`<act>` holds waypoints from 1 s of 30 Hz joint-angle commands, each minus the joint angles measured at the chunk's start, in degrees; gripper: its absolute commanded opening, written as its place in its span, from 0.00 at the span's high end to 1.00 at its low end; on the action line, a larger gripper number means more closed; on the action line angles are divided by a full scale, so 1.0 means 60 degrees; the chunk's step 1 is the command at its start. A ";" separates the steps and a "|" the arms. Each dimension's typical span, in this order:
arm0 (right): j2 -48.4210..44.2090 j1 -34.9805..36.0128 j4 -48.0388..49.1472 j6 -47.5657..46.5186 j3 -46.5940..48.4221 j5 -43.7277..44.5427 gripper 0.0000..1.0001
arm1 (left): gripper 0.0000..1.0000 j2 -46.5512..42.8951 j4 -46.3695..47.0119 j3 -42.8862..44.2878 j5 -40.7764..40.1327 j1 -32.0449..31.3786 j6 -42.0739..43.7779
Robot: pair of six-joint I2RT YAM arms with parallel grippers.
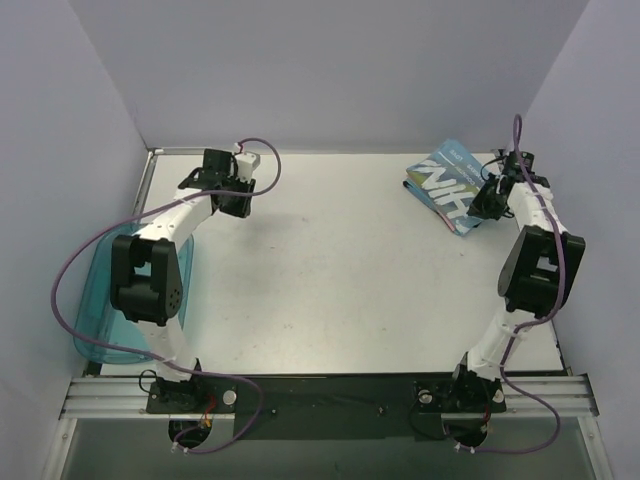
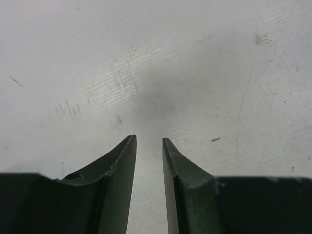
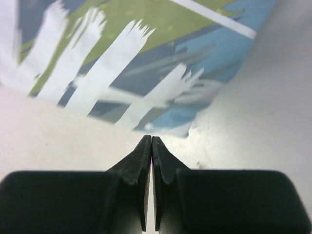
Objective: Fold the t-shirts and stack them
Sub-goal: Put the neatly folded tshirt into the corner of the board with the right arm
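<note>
A folded light blue t-shirt (image 1: pixel 445 185) with white and yellow-green lettering lies flat at the back right of the table. It fills the top of the right wrist view (image 3: pixel 146 58). My right gripper (image 1: pixel 488 208) is at its near right corner, jaws shut, tips (image 3: pixel 151 138) above the table by the shirt's edge, with no cloth visible between them. My left gripper (image 1: pixel 233 203) is at the back left over bare table, its jaws (image 2: pixel 149 139) a little apart and empty. Pink and teal shirts are out of view.
A translucent teal plastic bin (image 1: pixel 100 300) sits on the table's left edge, partly behind the left arm. Walls close the table in at the back and both sides. The white table top (image 1: pixel 330 270) shows scuff marks.
</note>
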 commanded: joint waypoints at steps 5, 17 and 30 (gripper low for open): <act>-0.4702 -0.0108 0.1269 0.0174 -0.4319 0.0179 0.74 | 0.57 -0.2109 -0.0287 -0.0942 0.1493 0.0033 0.0854; -1.0900 0.0186 0.6557 0.0072 -1.1578 0.1041 0.28 | 0.46 -0.4294 0.3300 -0.5671 -0.0643 -0.0099 -0.0976; -1.2265 0.0449 0.8830 -0.0544 -1.4217 0.2333 0.24 | 0.42 -0.5042 0.6289 -0.8369 -0.1932 0.0106 -0.0932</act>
